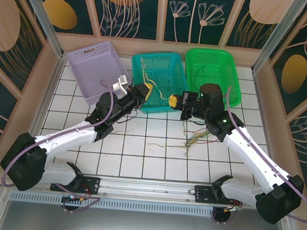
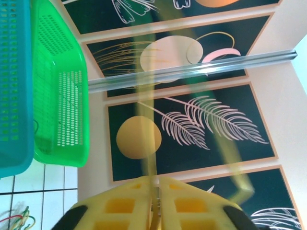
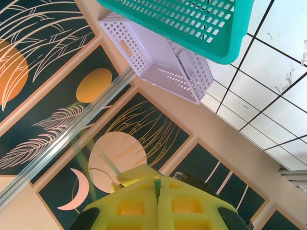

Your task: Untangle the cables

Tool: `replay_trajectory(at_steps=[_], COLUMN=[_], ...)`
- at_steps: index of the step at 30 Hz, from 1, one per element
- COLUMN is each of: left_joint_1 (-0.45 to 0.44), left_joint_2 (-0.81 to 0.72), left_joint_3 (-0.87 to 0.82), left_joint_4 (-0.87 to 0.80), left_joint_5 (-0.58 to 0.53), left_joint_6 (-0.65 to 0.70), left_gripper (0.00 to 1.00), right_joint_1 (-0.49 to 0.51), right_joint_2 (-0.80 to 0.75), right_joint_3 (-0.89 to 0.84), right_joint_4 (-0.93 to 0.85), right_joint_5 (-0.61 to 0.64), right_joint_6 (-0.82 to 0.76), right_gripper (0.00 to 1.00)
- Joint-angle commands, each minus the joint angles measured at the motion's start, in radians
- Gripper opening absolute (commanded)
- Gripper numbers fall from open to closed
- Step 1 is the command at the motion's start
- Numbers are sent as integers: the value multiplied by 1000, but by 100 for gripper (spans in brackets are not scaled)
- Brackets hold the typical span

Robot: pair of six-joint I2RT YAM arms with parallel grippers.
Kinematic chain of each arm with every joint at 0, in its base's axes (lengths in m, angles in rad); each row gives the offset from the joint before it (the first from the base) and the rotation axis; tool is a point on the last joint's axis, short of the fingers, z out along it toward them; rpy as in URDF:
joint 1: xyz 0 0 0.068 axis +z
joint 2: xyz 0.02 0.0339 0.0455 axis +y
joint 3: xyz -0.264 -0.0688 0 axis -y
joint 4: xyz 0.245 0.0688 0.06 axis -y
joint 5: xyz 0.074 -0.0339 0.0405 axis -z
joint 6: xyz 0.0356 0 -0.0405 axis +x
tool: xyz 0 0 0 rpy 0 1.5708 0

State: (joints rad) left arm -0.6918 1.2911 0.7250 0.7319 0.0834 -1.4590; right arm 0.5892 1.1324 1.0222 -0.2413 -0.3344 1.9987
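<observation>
Cables (image 1: pixel 193 140) before teal basket (image 1: pixel 167 73), green basket (image 1: pixel 210 59), lilac basket (image 1: pixel 92 61)

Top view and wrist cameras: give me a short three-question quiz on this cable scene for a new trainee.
1. True or false: the left fingers are shut on a yellow cable.
2. Which basket stands in the middle of the row? A lilac, B teal, C green.
3. Fill in: the loose tangle of cables lies on the ____.
Key: 1 true. 2 B, the teal basket. 3 table.
</observation>
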Motion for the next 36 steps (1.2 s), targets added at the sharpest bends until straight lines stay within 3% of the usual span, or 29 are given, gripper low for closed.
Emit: replay_trajectory(at_steps=[1, 5, 7, 16, 24, 27, 36], left_joint_1=[9, 8, 9, 8, 8, 9, 6], left_joint_2=[-39, -63, -78, -165, -188, -191, -200], left_joint_3=[30, 97, 99, 7, 21, 17, 5], left_joint_4=[-109, -396, -525, -790, -1009, -1035, -1063], left_joint_5=[-26, -57, -79, -202, -367, -384, -469], left_joint_6=[54, 240, 333, 513, 661, 700, 790], left_gripper=[0, 0, 0, 0, 0, 0, 0], right_joint_1=[2, -36, -102, -385, -804, -907, -946], right_joint_2=[-36, -53, -55, -34, 26, 71, 265], right_joint_3=[-12, -2, 15, 104, 222, 281, 573], right_joint_4=[20, 2, -13, -94, -262, -270, -397], right_joint_5=[29, 49, 38, -97, -255, -272, -166], right_joint_6=[46, 6, -39, -267, -577, -643, -808], right_gripper=[0, 0, 0, 0, 0, 0, 0])
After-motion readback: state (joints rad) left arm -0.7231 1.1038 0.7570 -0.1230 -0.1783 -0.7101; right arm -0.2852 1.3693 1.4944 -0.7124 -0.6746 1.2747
